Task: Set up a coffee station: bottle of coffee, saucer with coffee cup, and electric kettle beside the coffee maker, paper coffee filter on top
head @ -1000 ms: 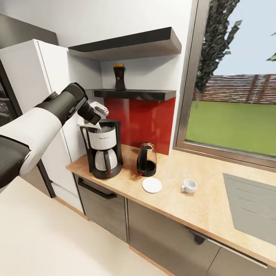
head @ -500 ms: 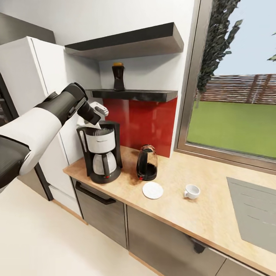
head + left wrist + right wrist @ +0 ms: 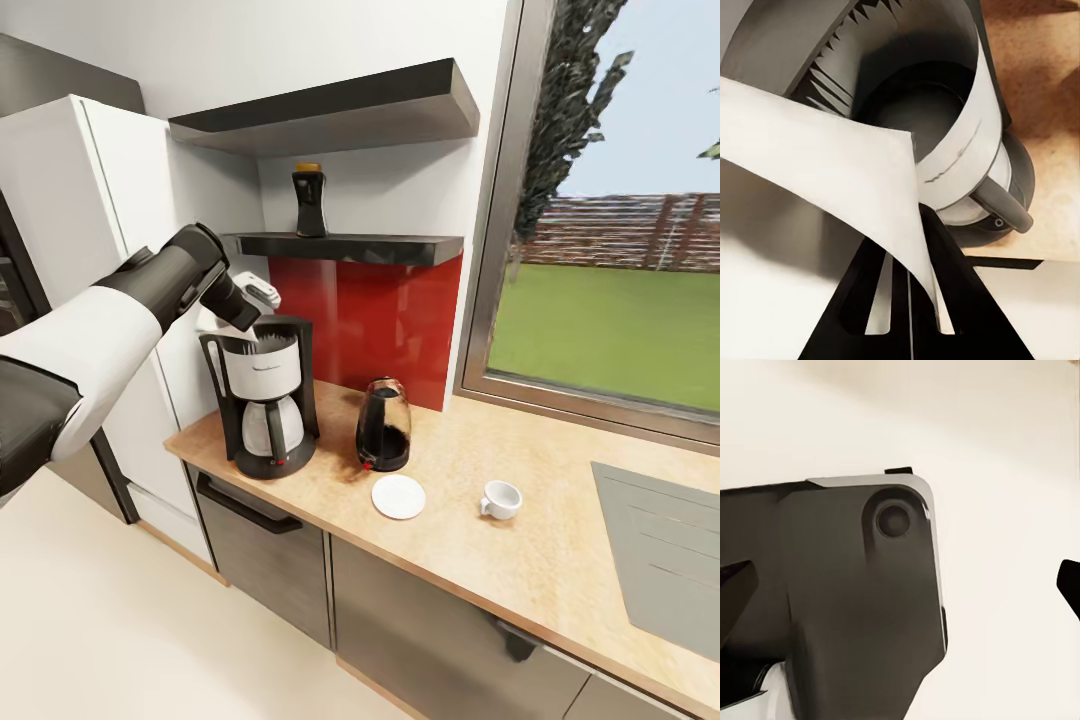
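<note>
The black and white coffee maker [image 3: 262, 400] stands at the left end of the countertop [image 3: 560, 560]. My left gripper [image 3: 260, 318] hovers just over its open top [image 3: 916, 112], shut on a white paper coffee filter [image 3: 817, 172]. The dark coffee bottle [image 3: 310, 202] with an orange cap stands on the lower wall shelf [image 3: 350, 245]. The electric kettle [image 3: 384, 425] stands right of the coffee maker. In front of the kettle lies the white saucer [image 3: 398, 497], and the white cup [image 3: 500, 498] sits apart to its right. My right gripper [image 3: 902, 585] is open, low beside the robot's dark body [image 3: 847, 607].
A white fridge [image 3: 90, 230] stands left of the counter. A second shelf [image 3: 330, 110] hangs above the bottle. The window frame [image 3: 490, 230] borders the red backsplash [image 3: 380, 320], and a grey cooktop [image 3: 660, 550] lies at the right. Cabinet fronts [image 3: 270, 540] run below.
The head camera shifted slightly at first, then held. My left gripper has come a little lower and nearer the coffee maker's top, still holding the filter.
</note>
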Available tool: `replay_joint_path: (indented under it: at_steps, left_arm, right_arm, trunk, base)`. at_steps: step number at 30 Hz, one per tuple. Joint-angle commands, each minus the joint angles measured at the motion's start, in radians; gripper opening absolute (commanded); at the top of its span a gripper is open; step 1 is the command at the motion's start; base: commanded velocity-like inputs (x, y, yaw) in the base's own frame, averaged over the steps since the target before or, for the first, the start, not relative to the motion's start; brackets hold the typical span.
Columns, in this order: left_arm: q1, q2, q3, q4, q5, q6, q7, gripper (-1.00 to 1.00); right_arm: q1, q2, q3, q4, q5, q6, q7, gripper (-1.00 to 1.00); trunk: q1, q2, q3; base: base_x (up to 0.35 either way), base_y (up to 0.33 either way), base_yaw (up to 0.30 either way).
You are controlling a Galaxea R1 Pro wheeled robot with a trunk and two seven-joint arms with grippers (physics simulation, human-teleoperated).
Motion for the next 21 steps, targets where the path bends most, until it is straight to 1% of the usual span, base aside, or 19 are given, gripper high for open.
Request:
replay_joint_path:
  at_steps: [1,5,18,21]
  left_arm:
    - [-0.001,0.001,-0.002,-0.002,-0.015,0.001,-0.011,-1.0]
    - [-0.001,0.001,-0.002,-0.002,-0.023,0.001,-0.014,-1.0]
    - [-0.001,-0.001,-0.003,-0.002,-0.023,0.001,-0.015,-1.0]
    - [0.0,-0.001,-0.001,-0.002,-0.022,0.001,-0.016,-1.0]
  right_arm:
    - [-0.001,-0.002,-0.005,-0.001,0.002,-0.004,0.0,1.0]
    - [-0.001,-0.005,-0.005,-0.005,0.002,-0.003,0.0,1.0]
    - [-0.001,-0.005,-0.005,-0.006,0.002,-0.003,0.0,1.0]
    - [-0.001,-0.005,-0.005,-0.006,0.002,-0.003,0.0,1.0]
  trunk:
    - [0.001,-0.002,-0.002]
    - [0.001,-0.002,-0.002]
    - [0.001,-0.002,-0.002]
    - [0.001,-0.002,-0.002]
  base:
    - [0.0,0.0,0.0]
    - [0.0,0.0,0.0]
    - [0.001,0.0,0.0]
    - [0.138,0.0,0.0]
